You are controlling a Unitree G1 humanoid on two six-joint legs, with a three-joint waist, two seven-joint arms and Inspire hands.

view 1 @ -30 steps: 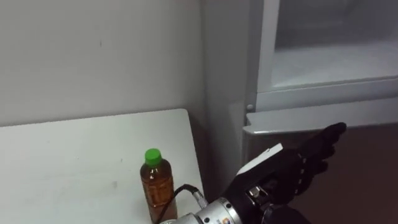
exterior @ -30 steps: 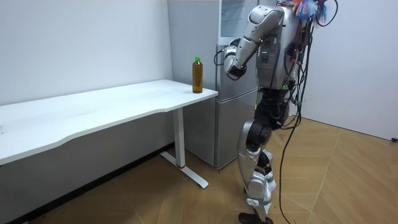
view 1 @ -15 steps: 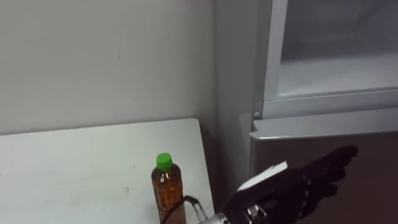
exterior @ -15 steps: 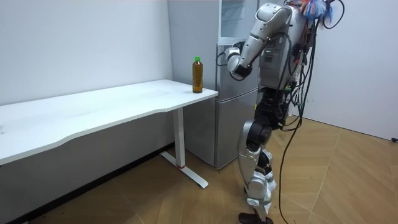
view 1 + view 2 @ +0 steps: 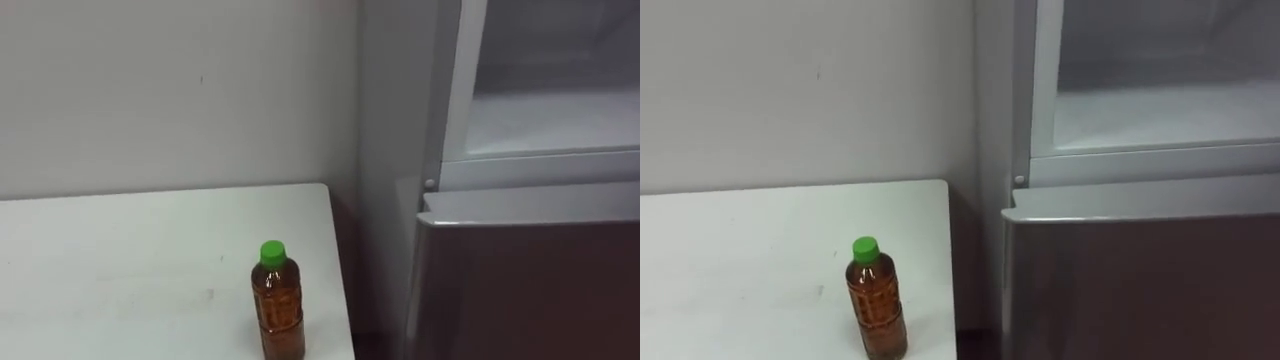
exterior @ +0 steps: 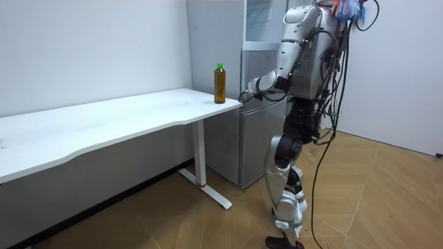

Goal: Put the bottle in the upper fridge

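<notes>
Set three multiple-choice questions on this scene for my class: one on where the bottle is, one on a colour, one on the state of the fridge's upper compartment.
1. Where does the bottle stand?
A) on the floor
B) on the white table, near its corner by the fridge
C) on a chair

2. What colour is the bottle's cap?
A) green
B) red
C) white

3. How is the upper fridge compartment?
A) shut
B) open
C) taped over

Answers:
1 B, its base rests on the tabletop at the fridge-side edge.
2 A, the cap is bright green above brown liquid.
3 B, its pale inside shelf shows.
</notes>
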